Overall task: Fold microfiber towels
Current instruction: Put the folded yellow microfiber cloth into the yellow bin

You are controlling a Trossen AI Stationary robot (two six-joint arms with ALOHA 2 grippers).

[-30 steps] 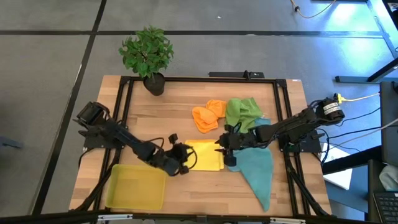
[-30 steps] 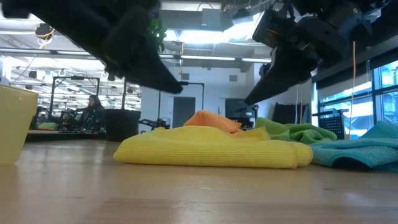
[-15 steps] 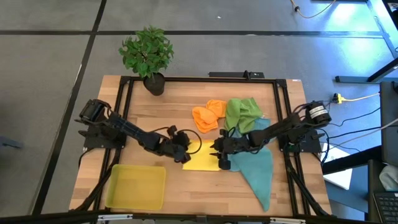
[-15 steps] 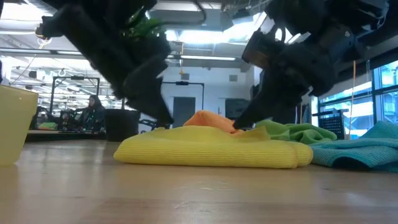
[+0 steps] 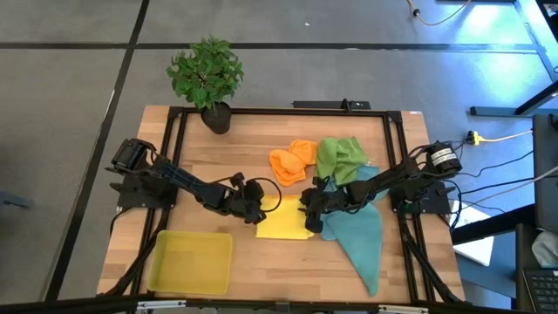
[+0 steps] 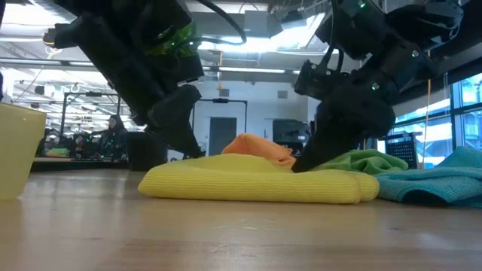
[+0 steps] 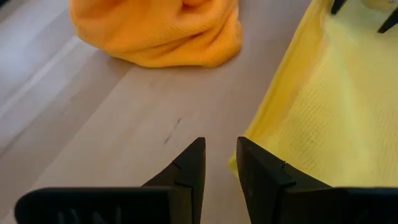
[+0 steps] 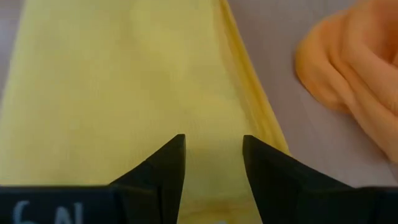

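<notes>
A folded yellow towel (image 5: 286,222) lies flat on the table's middle. My left gripper (image 5: 263,203) is low at its far left corner (image 7: 239,163). It is open by a narrow gap, with one finger over the bare wood and the other over the towel's edge. My right gripper (image 5: 306,205) is open and slants down over the towel's far right part (image 8: 211,118), with yellow cloth showing between its fingers. A crumpled orange towel (image 5: 292,163) lies just beyond. My left gripper slants down from the table's left over the yellow towel's corner; whether a fingertip (image 7: 249,163) touches the cloth, I cannot tell. My right gripper slants down from the table's right, its tip at the towel's top (image 6: 300,167); whether it touches, I cannot tell.
A crumpled green towel (image 5: 340,155) lies at the far right, and a teal towel (image 5: 362,240) spreads toward the near right edge. A yellow tray (image 5: 190,262) sits at the near left. A potted plant (image 5: 207,78) stands at the far edge.
My left gripper has swung from the towel's near left side toward the far edge, turning and sinking to the towel's far left corner. My right gripper has come down onto the towel's far right part. The yellow towel lies as before.
</notes>
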